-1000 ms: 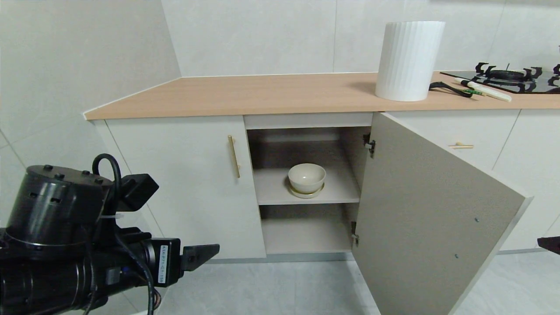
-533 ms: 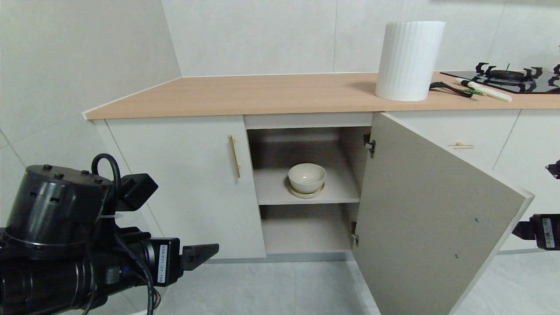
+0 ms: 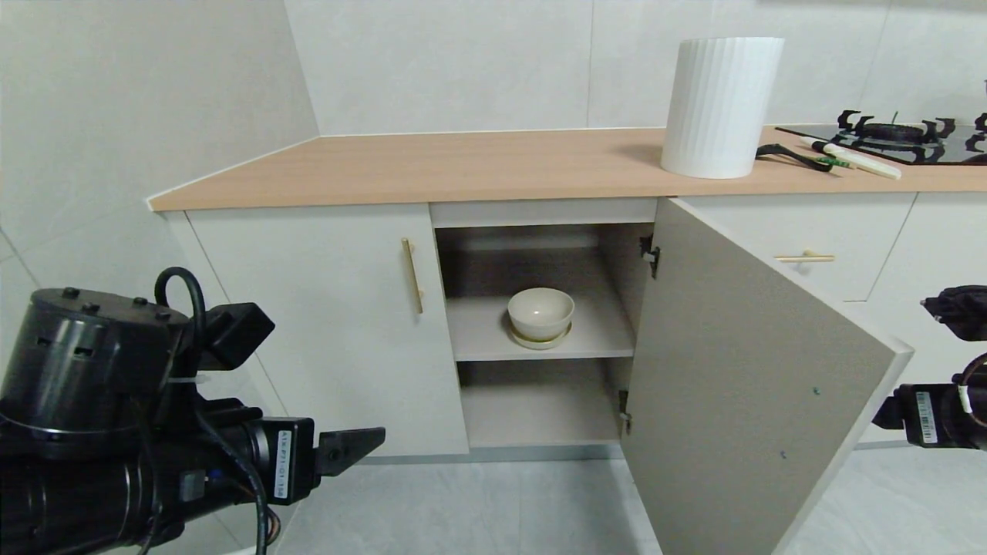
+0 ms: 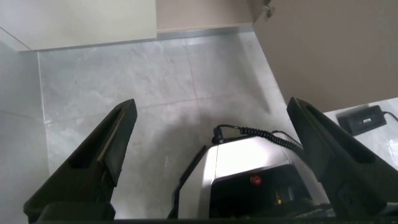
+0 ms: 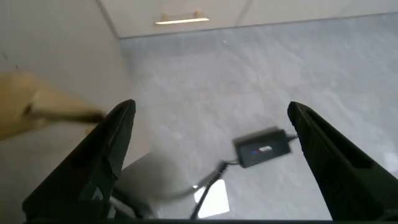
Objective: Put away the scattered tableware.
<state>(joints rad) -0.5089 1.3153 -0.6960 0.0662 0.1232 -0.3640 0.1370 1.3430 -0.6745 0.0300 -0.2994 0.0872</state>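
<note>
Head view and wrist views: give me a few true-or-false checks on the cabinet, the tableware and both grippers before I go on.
1. The bowl sits on a saucer on the cabinet's upper shelf. True.
2. The cabinet door is shut. False: it stands wide open, hinged at the opening's right side.
3. The left gripper grips a plate. False: its fingers are apart with nothing between them.
4. The white ribbed container stands upright on the countertop. True.
5. The right gripper has its fingers open. True.
</note>
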